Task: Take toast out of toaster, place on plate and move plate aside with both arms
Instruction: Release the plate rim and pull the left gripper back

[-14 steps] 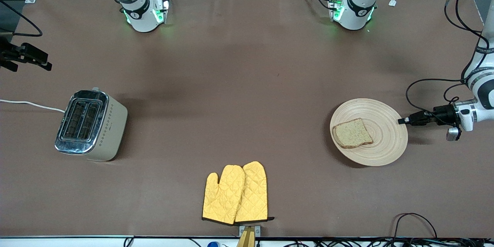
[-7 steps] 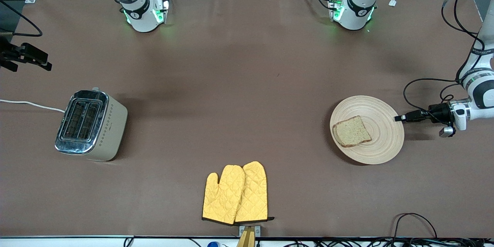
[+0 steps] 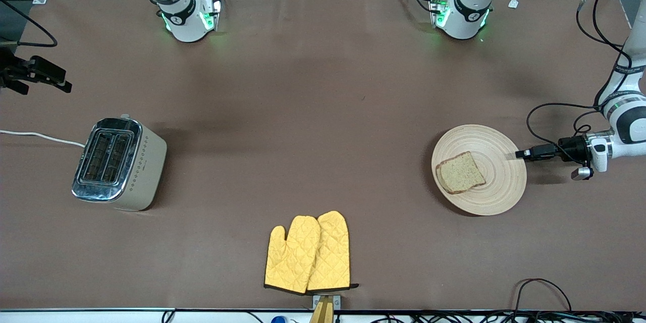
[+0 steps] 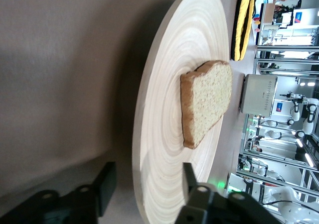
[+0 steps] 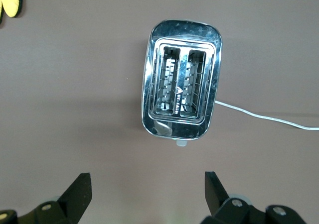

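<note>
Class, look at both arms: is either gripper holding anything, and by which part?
The left gripper has its jaws around the plate's rim, not visibly closed. The right gripper is open above the toaster, holding nothing.

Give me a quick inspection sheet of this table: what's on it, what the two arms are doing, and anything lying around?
Surface: brown table, flat, no spills seen.
Job's things: toast lies on the round wooden plate toward the left arm's end of the table.
Clutter: toaster with both slots empty, toward the right arm's end; yellow oven mitts nearest the front camera.
Grippers: left gripper open, its fingers astride the plate's rim; right gripper open, waiting in the air above the toaster.
Cables: white toaster cord; black cables on the arms and along the table's front edge.
Surroundings: metal frames, other equipment.
</note>
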Robot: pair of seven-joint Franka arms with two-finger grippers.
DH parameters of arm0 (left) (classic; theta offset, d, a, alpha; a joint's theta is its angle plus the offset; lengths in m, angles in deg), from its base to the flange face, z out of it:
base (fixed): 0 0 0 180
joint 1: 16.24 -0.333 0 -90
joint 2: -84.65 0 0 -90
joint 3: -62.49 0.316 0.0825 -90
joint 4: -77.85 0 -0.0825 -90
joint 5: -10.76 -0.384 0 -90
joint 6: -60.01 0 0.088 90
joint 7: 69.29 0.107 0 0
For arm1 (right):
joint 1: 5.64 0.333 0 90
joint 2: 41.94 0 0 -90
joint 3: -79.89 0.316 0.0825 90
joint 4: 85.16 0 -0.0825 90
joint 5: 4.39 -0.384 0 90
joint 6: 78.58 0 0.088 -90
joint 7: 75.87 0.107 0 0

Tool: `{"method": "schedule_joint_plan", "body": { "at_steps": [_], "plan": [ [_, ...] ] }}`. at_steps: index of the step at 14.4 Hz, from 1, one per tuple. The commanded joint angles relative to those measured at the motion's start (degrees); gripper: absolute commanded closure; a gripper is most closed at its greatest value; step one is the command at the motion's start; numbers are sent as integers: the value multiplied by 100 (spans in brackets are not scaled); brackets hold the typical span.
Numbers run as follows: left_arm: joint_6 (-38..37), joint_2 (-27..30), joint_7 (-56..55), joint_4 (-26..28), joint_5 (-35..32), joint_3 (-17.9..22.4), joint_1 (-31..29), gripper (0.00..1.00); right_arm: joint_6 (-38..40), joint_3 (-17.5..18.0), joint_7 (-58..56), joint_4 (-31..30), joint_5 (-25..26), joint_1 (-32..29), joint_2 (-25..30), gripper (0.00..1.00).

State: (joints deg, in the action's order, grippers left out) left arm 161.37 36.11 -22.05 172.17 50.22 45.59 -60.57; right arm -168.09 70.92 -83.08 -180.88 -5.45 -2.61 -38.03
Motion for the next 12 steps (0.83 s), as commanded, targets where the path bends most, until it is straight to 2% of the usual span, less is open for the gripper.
{"method": "schedule_joint_plan", "body": {
  "at_steps": [1, 6, 7, 9, 12],
  "plan": [
    [-107, 64, -380, -421, -314, -50, 20, 0, 135, 53, 63, 36, -70, -49, 101, 0],
    [-142, 257, -776, -976, -1035, -375, 38, 0, 293, 80, 54, 107, 9, -31, 110, 0],
    [-255, 310, -908, -1055, -1088, -393, 55, 0, 276, 80, 19, 203, 79, -14, 84, 0],
    [-414, 442, -1259, -1239, -1237, -524, 55, 0, 293, 132, 62, 475, 613, 161, 66, 0],
    [-529, 819, -1568, -1389, -1966, -823, 29, 0, 302, 124, 80, 529, 651, 171, 49, 0]
  ]
}}
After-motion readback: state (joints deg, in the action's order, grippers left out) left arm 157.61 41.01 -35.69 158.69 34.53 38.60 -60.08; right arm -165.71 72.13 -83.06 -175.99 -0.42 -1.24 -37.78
